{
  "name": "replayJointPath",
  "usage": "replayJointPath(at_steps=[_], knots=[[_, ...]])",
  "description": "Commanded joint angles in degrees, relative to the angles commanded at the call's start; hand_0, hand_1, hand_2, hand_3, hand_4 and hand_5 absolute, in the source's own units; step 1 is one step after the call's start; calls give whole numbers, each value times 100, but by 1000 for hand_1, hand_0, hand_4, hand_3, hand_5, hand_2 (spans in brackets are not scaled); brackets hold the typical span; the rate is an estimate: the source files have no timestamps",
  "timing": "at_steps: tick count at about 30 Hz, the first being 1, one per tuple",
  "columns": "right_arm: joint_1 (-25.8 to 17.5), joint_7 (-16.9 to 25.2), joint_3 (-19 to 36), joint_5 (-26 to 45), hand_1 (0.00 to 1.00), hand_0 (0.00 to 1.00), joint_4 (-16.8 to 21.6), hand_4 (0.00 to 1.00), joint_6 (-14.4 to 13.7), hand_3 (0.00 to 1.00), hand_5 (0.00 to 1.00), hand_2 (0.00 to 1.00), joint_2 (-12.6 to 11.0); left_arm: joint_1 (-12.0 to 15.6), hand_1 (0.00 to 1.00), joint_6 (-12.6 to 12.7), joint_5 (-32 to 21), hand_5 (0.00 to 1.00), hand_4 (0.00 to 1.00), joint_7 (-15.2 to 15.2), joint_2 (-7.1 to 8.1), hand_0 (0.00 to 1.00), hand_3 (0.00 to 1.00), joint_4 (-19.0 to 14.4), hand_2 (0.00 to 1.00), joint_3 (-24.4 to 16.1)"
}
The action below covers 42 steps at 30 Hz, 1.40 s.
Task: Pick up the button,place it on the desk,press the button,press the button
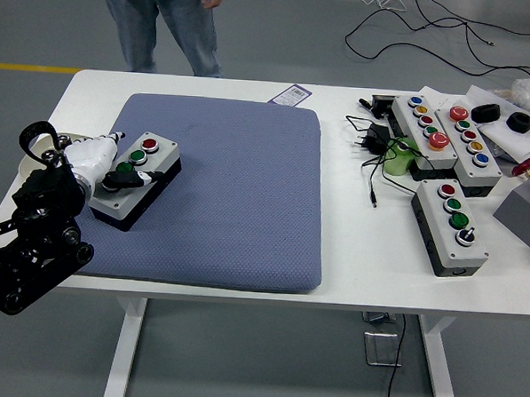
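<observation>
- The left hand (115,168) holds nothing, one black finger (133,179) extended on the button box (134,179) beneath it.
- Grasping step, by my judgement; next comes a firm grip on the box.

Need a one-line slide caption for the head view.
Left robot hand reaches to grasp the grey four-button control box lying on the blue padded mat; a person stands beyond the white table.

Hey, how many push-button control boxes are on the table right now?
4. One button box sits on the blue mat under the left hand. Two long boxes lie side by side far right; another box is nearer. None looks hidden.
</observation>
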Motion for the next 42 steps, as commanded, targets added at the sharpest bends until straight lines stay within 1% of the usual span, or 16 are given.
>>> replayJointPath(at_steps=[2, 3, 8, 9, 14, 15, 20, 21, 23, 26, 27, 32, 33, 38, 39, 42], knots=[[-1, -1, 2, -7, 721, 729, 0, 398, 1, 724, 209, 780, 2, -8, 998, -101, 10, 843, 998, 0, -43, 975, 998, 24, 998, 21], [-2, -1, 1, -9, 722, 728, 0, 398, 0, 723, 209, 779, 3, -10, 998, -148, 27, 762, 998, 0, -60, 998, 998, 29, 998, 26], [-5, 2, 2, -19, 722, 728, 0, 398, -4, 723, 209, 779, 3, -60, 998, -422, 78, 762, 998, 0, -154, 998, 998, 52, 998, 72], [-6, 4, -2, -15, 720, 728, 0, 397, -6, 721, 204, 779, 3, -74, 998, -474, 83, 622, 998, 0, -170, 901, 998, 64, 998, 82], [-6, 12, -19, 11, 720, 728, 0, 397, -10, 721, 204, 779, 3, -139, 998, -665, 153, 622, 998, 0, -217, 901, 998, 139, 998, 150], [-7, 13, -17, 10, 717, 728, 0, 395, -11, 719, 207, 777, 4, -150, 786, -683, 176, 274, 925, 0, -222, 535, 998, 150, 891, 160], [-11, 15, -31, 22, 717, 728, 0, 395, -12, 719, 207, 777, 4, -206, 786, -678, 426, 274, 925, 0, -229, 535, 998, 233, 891, 204], [-11, 14, -31, 19, 717, 725, 0, 395, -12, 713, 206, 775, 3, -211, 518, -655, 434, 2, 655, 0, -226, 455, 643, 245, 539, 206], [-14, 14, -26, 7, 717, 725, 0, 395, -16, 713, 206, 775, 3, -217, 518, -661, 403, 2, 655, 0, -216, 455, 643, 278, 539, 175], [-10, 15, -5, -27, 717, 725, 0, 395, -22, 713, 206, 775, 3, -224, 518, -741, 397, 2, 655, 0, -198, 455, 643, 305, 539, 129], [-10, 15, -6, -27, 715, 723, 0, 394, -24, 711, 204, 769, 3, -224, 405, -741, 385, 2, 605, 0, -192, 355, 468, 304, 437, 115], [-9, 17, -4, -29, 715, 723, 0, 394, -32, 711, 204, 769, 6, -218, 405, -727, 358, 2, 605, -18, -154, 355, 468, 256, 437, 27], [-7, 16, -2, -36, 712, 719, 0, 393, -34, 711, 203, 769, 6, -222, 306, -731, 318, 2, 492, -55, -143, 294, 369, 241, 356, 16], [-6, 11, 15, -66, 712, 719, 0, 393, -37, 711, 203, 769, 7, -244, 306, -831, 108, 2, 492, -359, -102, 294, 369, 262, 356, -13], [-6, 11, 20, -77, 711, 718, 0, 392, -37, 709, 203, 768, 8, -248, 266, -847, 72, 2, 407, -456, -87, 272, 336, 279, 321, -8], [-6, 9, 35, -90, 711, 718, 0, 392, -38, 709, 203, 768, 12, -254, 266, -829, 32, 2, 407, -739, -48, 272, 336, 300, 321, 2]])
